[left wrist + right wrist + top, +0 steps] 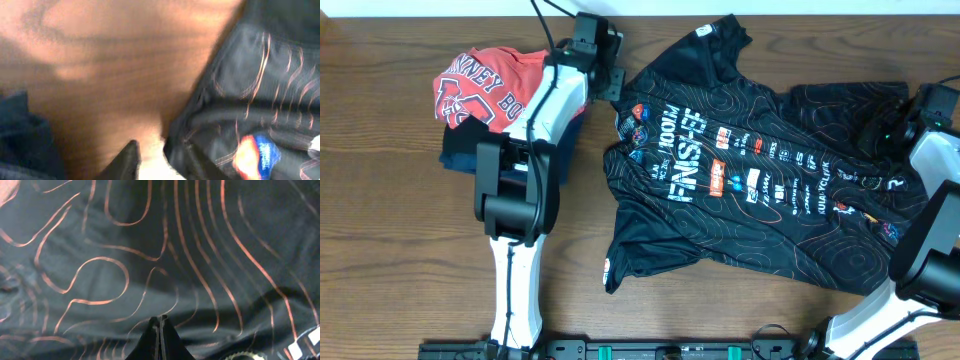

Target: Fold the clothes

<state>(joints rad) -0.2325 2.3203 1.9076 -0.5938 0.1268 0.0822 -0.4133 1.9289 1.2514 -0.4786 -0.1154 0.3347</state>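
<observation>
The black jersey (750,170) with wavy contour lines, white lettering and small coloured logos lies spread and rumpled across the middle and right of the table. My left gripper (610,80) hovers at the jersey's left sleeve edge. In the blurred left wrist view its jaws (160,150) look open, with the jersey's edge (260,85) beside the right finger. My right gripper (892,128) is over the jersey's hem end. In the right wrist view its fingers (160,321) are pressed together just above the fabric (150,240), with nothing seen between them.
A red T-shirt (485,85) with white lettering lies on a folded navy garment (455,155) at the far left, beside the left arm. The navy fabric also shows in the left wrist view (25,135). Bare wooden table (400,250) lies in front.
</observation>
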